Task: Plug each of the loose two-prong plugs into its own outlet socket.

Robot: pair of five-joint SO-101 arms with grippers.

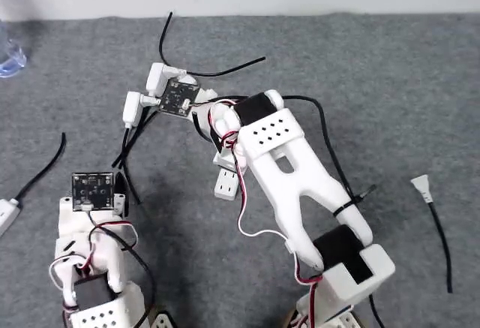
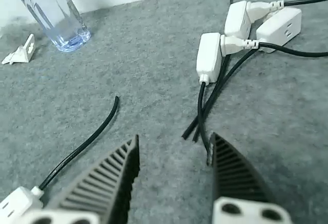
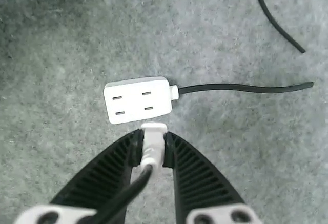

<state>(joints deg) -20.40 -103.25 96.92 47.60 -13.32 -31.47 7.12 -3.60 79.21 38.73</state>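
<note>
**Right claw holds a plug at a free outlet; left claw holds nothing**

Hidden or unclear:
- The prongs of the held plug (image 3: 152,149) are not visible. Whether its tip touches the outlet block (image 3: 137,100) or stops just short cannot be told.
- In the high view the right arm covers part of that outlet block (image 1: 225,183).
- A white connector (image 2: 18,203) on a black cord is cut off at the frame edge. Whether it is a plug or an outlet is unclear.

Task items:
- Held plug: white, narrow, with a black cord. The right claw (image 3: 152,133) is clamped tight on its sides, just beside the long edge of the outlet block.
- Outlet block: white and rectangular, lying flat on the grey surface (image 1: 375,80). It has two pairs of slots facing up, and its cord (image 3: 246,87) runs off one end.
- Loose plug (image 1: 421,185): white, lying well apart to the right.
- Plugged outlet (image 2: 209,57): white, with a plug seated in it, in a cluster ahead of the left claw.

Left claw (image 2: 174,141): about half open over bare surface, gripping nothing.

Other: clear bottle (image 2: 51,8).
</note>
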